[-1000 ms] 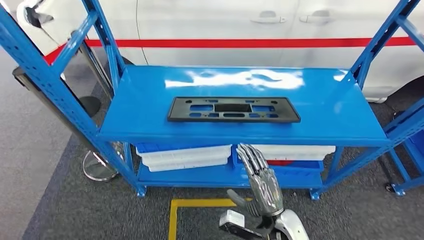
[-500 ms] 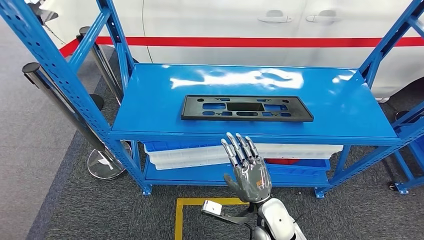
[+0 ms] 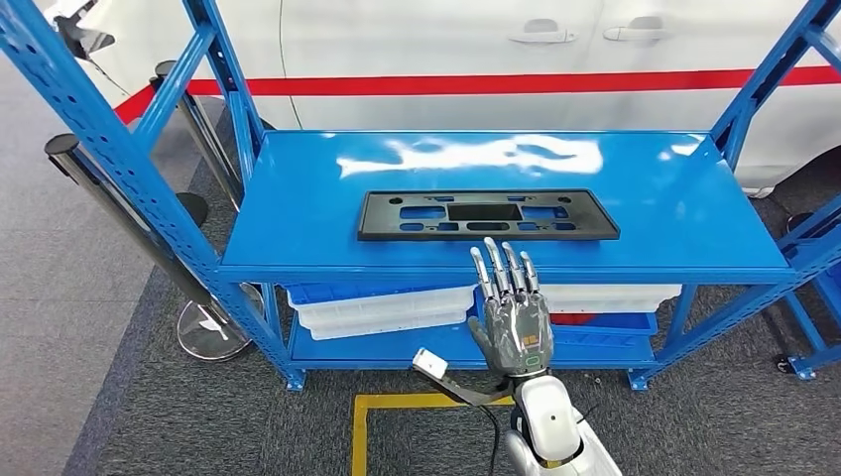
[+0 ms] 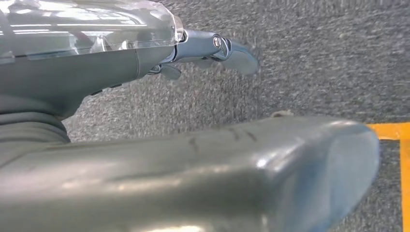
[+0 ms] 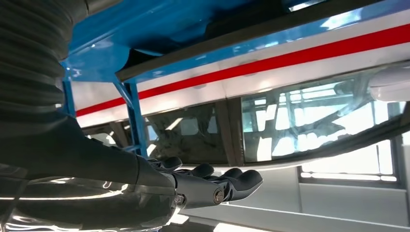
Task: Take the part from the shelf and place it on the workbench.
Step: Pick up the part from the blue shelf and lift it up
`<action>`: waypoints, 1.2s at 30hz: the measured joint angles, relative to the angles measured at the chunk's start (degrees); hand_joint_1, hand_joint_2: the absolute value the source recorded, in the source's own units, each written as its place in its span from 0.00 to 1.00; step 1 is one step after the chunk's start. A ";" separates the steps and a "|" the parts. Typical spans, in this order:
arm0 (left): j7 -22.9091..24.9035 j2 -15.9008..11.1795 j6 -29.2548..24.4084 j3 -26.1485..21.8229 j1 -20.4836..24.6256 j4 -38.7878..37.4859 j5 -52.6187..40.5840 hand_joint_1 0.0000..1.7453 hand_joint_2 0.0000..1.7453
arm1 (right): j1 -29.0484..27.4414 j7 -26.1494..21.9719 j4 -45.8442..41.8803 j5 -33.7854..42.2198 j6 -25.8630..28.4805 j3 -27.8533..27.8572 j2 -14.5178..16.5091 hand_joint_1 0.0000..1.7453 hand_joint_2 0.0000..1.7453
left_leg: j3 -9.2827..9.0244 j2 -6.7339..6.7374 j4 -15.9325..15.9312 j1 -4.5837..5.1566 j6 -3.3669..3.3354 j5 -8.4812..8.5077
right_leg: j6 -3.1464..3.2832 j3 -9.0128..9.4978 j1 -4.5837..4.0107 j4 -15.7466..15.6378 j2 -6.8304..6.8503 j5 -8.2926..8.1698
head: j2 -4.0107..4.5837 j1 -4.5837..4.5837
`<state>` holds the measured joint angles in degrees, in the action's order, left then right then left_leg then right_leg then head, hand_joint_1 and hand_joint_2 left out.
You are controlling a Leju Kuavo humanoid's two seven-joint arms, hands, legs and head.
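Right hand [image 3: 513,327], frame centre-bottom: fingers [image 3: 502,270] straight, apart, empty, just below black part [image 3: 488,215] on blue shelf [image 3: 298,213]. Left hand [image 4: 208,48]: finger state unclear.

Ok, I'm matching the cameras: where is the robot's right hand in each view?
Head view: right hand low centre, before the blue shelf.
Right wrist view: hand lower left, fingers outstretched.
Left wrist view: not in it.
Shared landmark: the car's red stripe, head and right wrist views.
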<state>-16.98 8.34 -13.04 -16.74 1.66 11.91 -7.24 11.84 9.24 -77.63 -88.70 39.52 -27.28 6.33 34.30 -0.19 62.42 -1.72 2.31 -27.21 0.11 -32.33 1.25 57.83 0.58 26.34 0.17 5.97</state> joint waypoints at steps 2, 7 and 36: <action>-0.04 -0.04 0.22 -0.07 0.07 -0.05 0.07 0.00 0.00 | 1.17 1.36 1.55 0.00 0.03 -0.80 -0.03 0.00 1.00 | -1.43 -0.19 -3.07 0.17 -0.62 0.40 | -0.94 -0.25 -0.02 0.60 -0.12 0.35 | 0.00 -0.01; -0.15 -0.10 0.35 -0.22 0.02 -0.10 0.16 0.00 0.00 | 3.22 2.80 4.86 0.00 0.10 -2.33 -0.04 0.00 1.00 | -1.33 -0.32 -3.29 0.40 -3.13 0.62 | -2.11 -1.73 0.23 3.61 -0.25 2.26 | 0.00 -0.03; 0.85 -1.92 4.25 1.22 -0.05 -0.32 -4.76 0.00 0.00 | 1.33 -5.78 5.21 12.10 -6.32 10.52 2.80 0.00 0.00 | 0.27 -0.23 -2.30 0.34 -2.51 1.04 | -1.42 -0.63 -0.30 1.55 -0.47 1.32 | 0.00 -0.02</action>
<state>-16.14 6.43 -8.80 -15.52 1.61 11.58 -12.00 13.17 3.46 -72.42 -76.59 33.20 -16.76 9.14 34.57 -0.42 60.12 -1.37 -0.20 -26.18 -1.31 -32.96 0.95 59.38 0.10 27.65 0.17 5.95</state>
